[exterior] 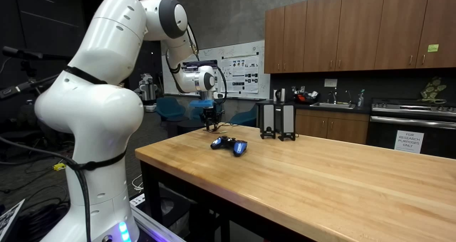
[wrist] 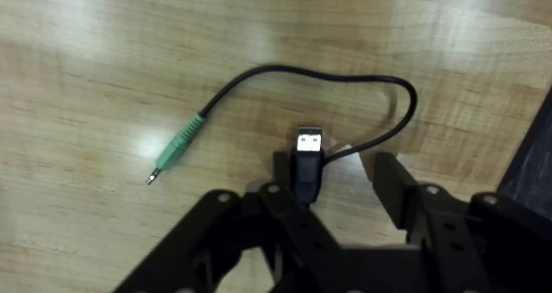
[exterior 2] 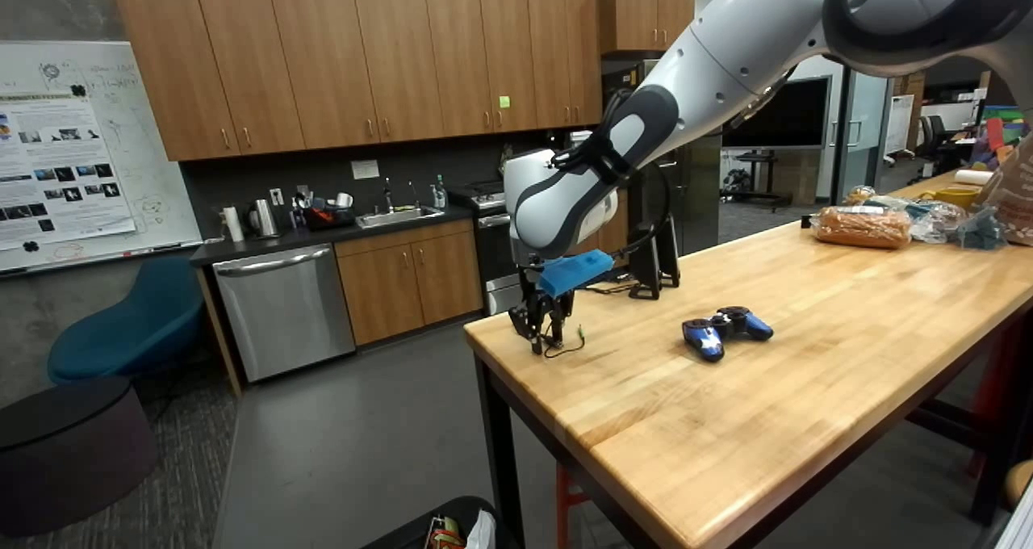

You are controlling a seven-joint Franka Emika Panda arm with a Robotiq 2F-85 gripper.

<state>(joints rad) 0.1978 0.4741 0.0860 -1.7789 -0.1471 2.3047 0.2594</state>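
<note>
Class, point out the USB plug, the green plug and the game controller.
USB plug (wrist: 307, 169), wrist view: its black housing.
Green plug (wrist: 177, 146), wrist view: its green sleeve.
Game controller (exterior: 228, 141), in an exterior view: its dark middle.

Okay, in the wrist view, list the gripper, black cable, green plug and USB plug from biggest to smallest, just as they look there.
1. Gripper, covering the most picture, though its nearness enlarges it.
2. Black cable, thin but long.
3. Green plug and USB plug, too alike to rank.

Within the claw (wrist: 334, 172) is a USB plug (wrist: 306, 172); left of it, in the wrist view, lies an audio plug (wrist: 177, 148). In both exterior views, a controller (exterior: 229, 141) and speakers (exterior: 268, 118) are right of the claw.
</note>
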